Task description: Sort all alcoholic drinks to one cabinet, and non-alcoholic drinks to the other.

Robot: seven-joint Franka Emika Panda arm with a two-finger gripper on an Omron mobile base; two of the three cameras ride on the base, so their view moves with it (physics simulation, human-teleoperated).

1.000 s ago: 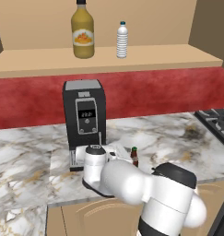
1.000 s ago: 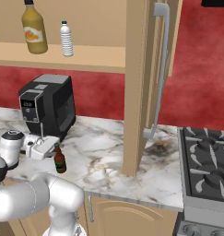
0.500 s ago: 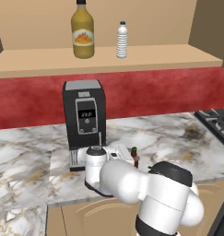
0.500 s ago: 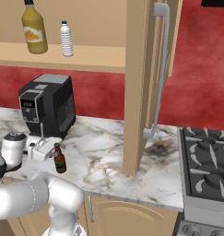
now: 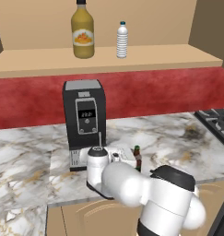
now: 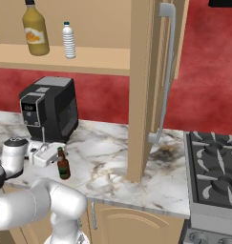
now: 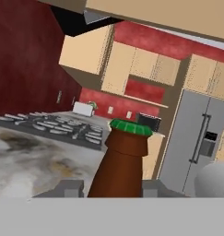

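Note:
A small dark brown beer bottle [image 5: 137,157] [image 6: 63,165] with a green cap stands upright on the marble counter, in front of the coffee machine. My gripper [image 6: 57,156] [image 7: 111,186] reaches it from the left and is shut on its neck. In the hand view both fingertips [image 7: 69,187] press against the brown bottle [image 7: 122,156]. The yellow juice bottle [image 5: 83,32] [image 6: 35,29] and the small clear water bottle [image 5: 122,40] [image 6: 68,40] stand side by side on the wide cabinet's long tan shelf [image 5: 155,55] [image 6: 98,57]. The narrower cabinet is out of view.
A black coffee machine [image 5: 84,120] [image 6: 50,109] stands on the counter just behind the bottle. A tall tan cabinet side panel [image 6: 139,90] comes down to the counter right of it. A gas stove [image 6: 213,167] [image 5: 215,120] lies at the far right.
The gripper has slid right onto the beer bottle and its fingers have closed on the neck. The bottle has shifted slightly to the right.

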